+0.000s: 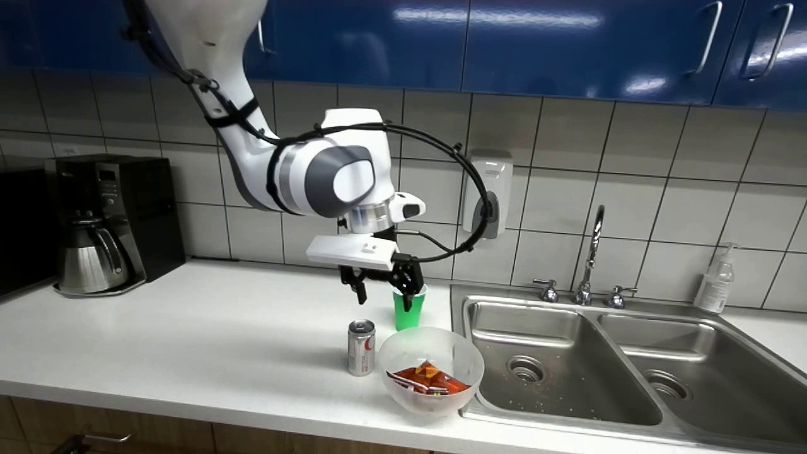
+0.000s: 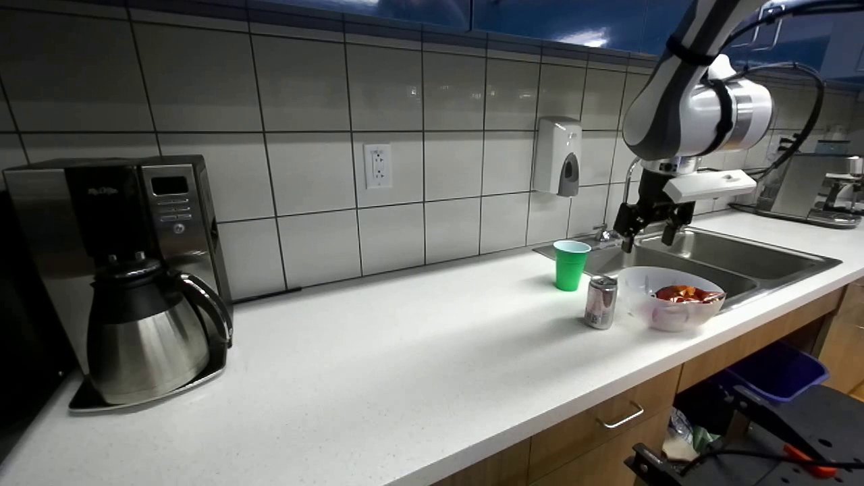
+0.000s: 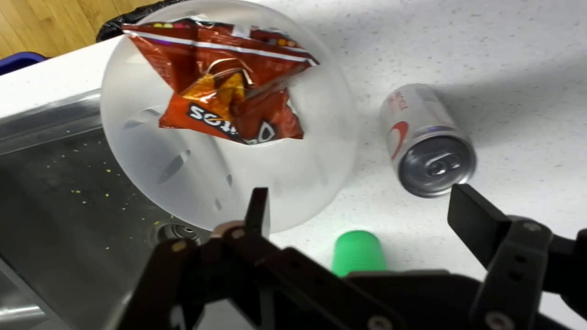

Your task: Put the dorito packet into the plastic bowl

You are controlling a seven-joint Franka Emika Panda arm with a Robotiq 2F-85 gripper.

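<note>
Basically in place, by my read: crinkled red-orange foil Doritos packet (image 3: 222, 87) is inside the wide, round, frosted plastic bowl (image 3: 293, 183), lying on the side that faces the front edge of the speckled white countertop (image 1: 189, 328). Can't tell whether its corner touches the rim.

Black two-jawed claw (image 1: 384, 302): jaws spread wide, nothing between them, hanging above the bowl and apart from it.

Relation that matters: packet is below the claw, off toward the front edge and the stainless-steel sink (image 1: 555, 391). In the wrist view its longer visible run, along the white-striped seam, goes roughly parallel to the jaw-to-jaw line; the jaw nearer the sink overlaps the bowl's rim in that view. So next I'd want straight up and away, no reach inward; main risk is that jaw nudging the bowl if the claw dips.

Materials: packet glossy, sharply creased, chip picture and white lettering on it. Bowl smooth, translucent, probably light, so easy to shove. Just beside it a silver cylindrical drinks can (image 1: 361, 350) with a red mark stands upright; tapered green cup (image 2: 571, 266) near both, also upright
</note>
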